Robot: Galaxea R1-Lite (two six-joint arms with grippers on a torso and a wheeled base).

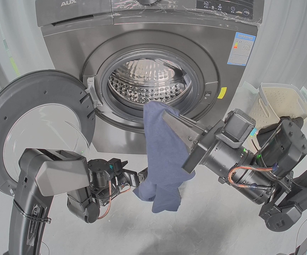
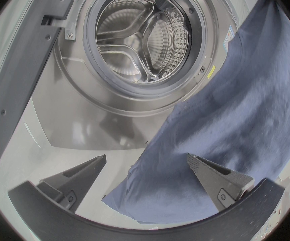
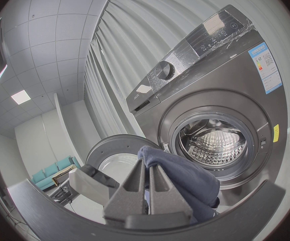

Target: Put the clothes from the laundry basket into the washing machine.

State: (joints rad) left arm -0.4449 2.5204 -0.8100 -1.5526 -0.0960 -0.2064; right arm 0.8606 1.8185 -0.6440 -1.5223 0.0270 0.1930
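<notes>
A dark blue garment (image 1: pixel 162 160) hangs from my right gripper (image 1: pixel 164 114), which is shut on its top fold just in front of the lower rim of the washing machine's open drum (image 1: pixel 146 78). In the right wrist view the two fingers (image 3: pixel 131 188) press together with the garment (image 3: pixel 185 178) bunched beside them. My left gripper (image 1: pixel 143 176) is low, at the garment's hanging end, and open. In the left wrist view the garment (image 2: pixel 245 111) drapes behind one finger (image 2: pixel 218 178) and reaches into the gap. The drum (image 2: pixel 141 37) holds nothing.
The machine's round door (image 1: pixel 36 100) stands swung wide open at the left, above my left arm. A cream laundry basket (image 1: pixel 281 103) sits on the floor to the right of the machine, partly behind my right arm. Pale bare floor (image 1: pixel 125 231) lies in front.
</notes>
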